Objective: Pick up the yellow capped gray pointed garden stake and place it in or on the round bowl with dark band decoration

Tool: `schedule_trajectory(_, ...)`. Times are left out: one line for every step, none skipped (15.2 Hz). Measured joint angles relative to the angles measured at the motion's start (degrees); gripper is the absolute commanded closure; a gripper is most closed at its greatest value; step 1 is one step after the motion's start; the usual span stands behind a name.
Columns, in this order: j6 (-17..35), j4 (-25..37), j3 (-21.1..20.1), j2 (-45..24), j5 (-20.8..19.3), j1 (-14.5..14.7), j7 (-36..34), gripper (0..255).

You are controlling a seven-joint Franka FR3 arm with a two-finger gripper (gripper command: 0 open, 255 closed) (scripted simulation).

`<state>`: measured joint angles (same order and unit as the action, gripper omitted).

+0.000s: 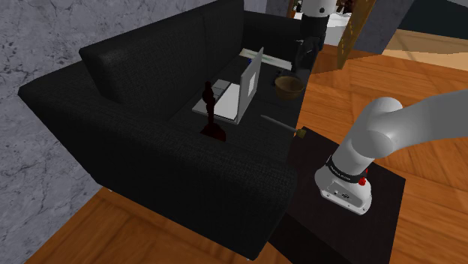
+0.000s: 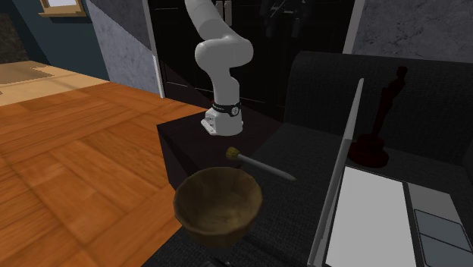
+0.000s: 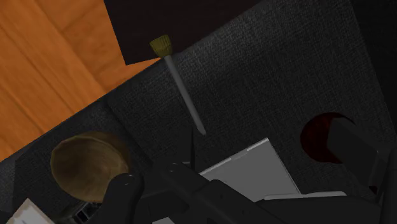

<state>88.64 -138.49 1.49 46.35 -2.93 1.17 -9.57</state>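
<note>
Lying on black sofa (image 1: 150, 142), stake (image 2: 262, 165) near brown bowl (image 2: 217, 221), not touching.

All three views are dim. The black sofa (image 1: 150, 142) swallows nearly all detail, while the wooden floor (image 2: 76, 152) glows warm, brightest toward the second exterior view's left. The white arm (image 1: 397, 131) shows soft grey shading.

Item count as I read it from the remote station:

- I record one garden stake (image 2: 261, 165), grey with a yellow cap.
- I record one round brown bowl (image 2: 216, 220).
- I record one open laptop (image 1: 250, 86).
- I record one dark red statuette (image 1: 209, 112).
- I record one black sofa (image 1: 142, 142).
- I record one white arm (image 1: 390, 131).

That makes six kinds, one of each.
</note>
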Motion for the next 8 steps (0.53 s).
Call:
schedule_trajectory(0.0, 0.0, 0.0, 0.0, 0.0, 0.0, 0.0, 0)
schedule_trajectory(0.9, -1.1, 0.0, 0.3, -0.1, 0.1, 0.2, 0)
schedule_trajectory(2.3, -2.7, 0.3, 0.7, -0.6, 0.1, 0.9, 0)
schedule_trajectory(3.9, -4.5, 0.9, 1.1, -1.3, 0.0, 1.8, 0)
schedule_trajectory(6.1, -6.4, 1.3, 1.0, -1.9, 0.0, 2.7, 0)
schedule_trajectory(8.0, -8.4, 1.8, 1.5, -2.5, 0.0, 3.5, 0)
schedule_trajectory(10.4, -10.8, 2.1, 1.7, -3.1, 0.0, 4.2, 0)
schedule_trajectory(12.5, -12.6, 2.5, 1.8, -3.7, 0.1, 4.8, 0)
